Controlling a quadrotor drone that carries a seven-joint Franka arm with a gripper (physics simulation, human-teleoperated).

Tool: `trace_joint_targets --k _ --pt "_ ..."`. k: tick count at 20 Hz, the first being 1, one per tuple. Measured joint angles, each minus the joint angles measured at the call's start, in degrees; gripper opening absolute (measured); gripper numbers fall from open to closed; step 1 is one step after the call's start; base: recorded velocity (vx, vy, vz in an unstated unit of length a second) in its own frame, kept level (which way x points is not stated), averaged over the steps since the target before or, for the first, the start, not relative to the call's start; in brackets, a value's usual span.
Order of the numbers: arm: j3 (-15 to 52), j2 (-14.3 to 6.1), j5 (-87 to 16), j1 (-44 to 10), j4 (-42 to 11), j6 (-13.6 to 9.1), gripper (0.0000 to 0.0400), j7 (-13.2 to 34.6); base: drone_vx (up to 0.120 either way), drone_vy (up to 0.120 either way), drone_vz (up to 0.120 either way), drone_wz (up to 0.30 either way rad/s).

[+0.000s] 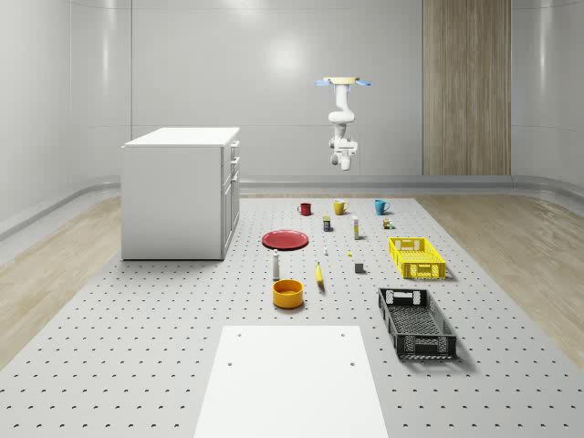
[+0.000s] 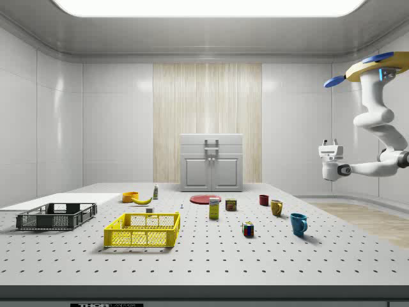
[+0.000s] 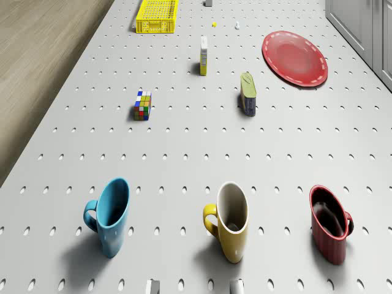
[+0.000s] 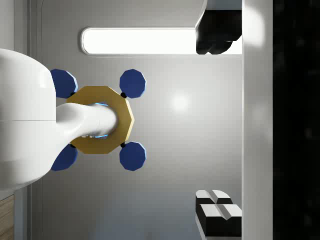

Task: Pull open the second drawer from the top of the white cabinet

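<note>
Well apart: claw (image 2: 329,144), white cabinet (image 2: 211,162).

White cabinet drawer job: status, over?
Drone hovers high beyond the mugs, gripper open, empty. White cabinet drawers all shut, untouched. Red plate sits near the cabinet's front.

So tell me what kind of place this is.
Probably a simulated robotics test room: a perforated grey floor plate spread with small props such as a yellow crate, a white cabinet, and the drone hovering above the mugs with its arm hanging down.
</note>
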Motion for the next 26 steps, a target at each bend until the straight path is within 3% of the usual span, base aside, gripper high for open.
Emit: trace_joint_targets --k 5,12,14,24,26 --pt "0.07 1.06 0.05 -0.13 6.09 -4.8 0.0322 -0.08 0.0 0.0 0.0 0.0" --pt "0.33 3.7 0.22 -0.21 13.5 -9.26 0.0304 0.09 0.0 0.0 0.0 0.0" --pt "0.47 4.17 0.31 -0.21 14.75 -9.95 0.0302 0.22 0.0 0.0 0.0 0.0" --pt "0.75 4.89 0.49 -0.26 16.89 -10.92 0.03 0.43 0.0 -0.12 0.0 0.0" --pt "0.77 4.88 0.5 -0.27 16.94 -10.9 0.03 0.44 0.12 -0.12 0.0 0.0"
